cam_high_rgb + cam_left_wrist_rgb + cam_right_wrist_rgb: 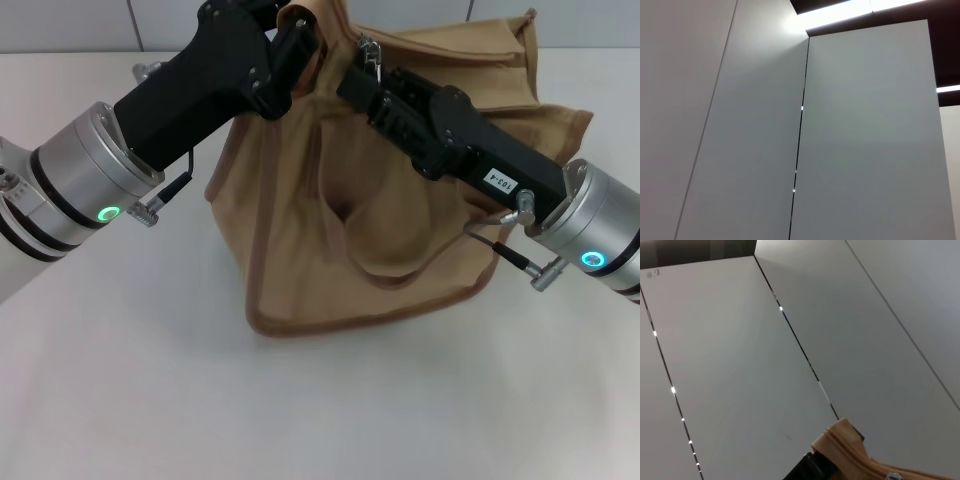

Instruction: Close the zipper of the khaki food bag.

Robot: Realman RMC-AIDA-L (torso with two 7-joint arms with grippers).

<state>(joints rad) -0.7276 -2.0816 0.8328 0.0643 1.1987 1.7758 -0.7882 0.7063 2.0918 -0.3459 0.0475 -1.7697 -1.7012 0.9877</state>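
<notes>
The khaki food bag [400, 230] stands on the white table, slumped, its front pocket facing me. My left gripper [297, 40] is at the bag's top left end, shut on a fold of tan fabric that sticks up between its fingers. My right gripper [358, 78] is just to the right of it on the bag's top, part open at the small silver pull tab [372, 52], which stands up from its tip. The tan zipper [850, 452] shows in the right wrist view, with a silver bit [892, 475] at the picture's edge. The left wrist view shows only wall panels and the ceiling with its lights.
The white table [150, 380] spreads in front of and left of the bag. A tiled wall [80, 25] runs behind it. Both arms cross over the bag's upper half, and cables hang from each wrist.
</notes>
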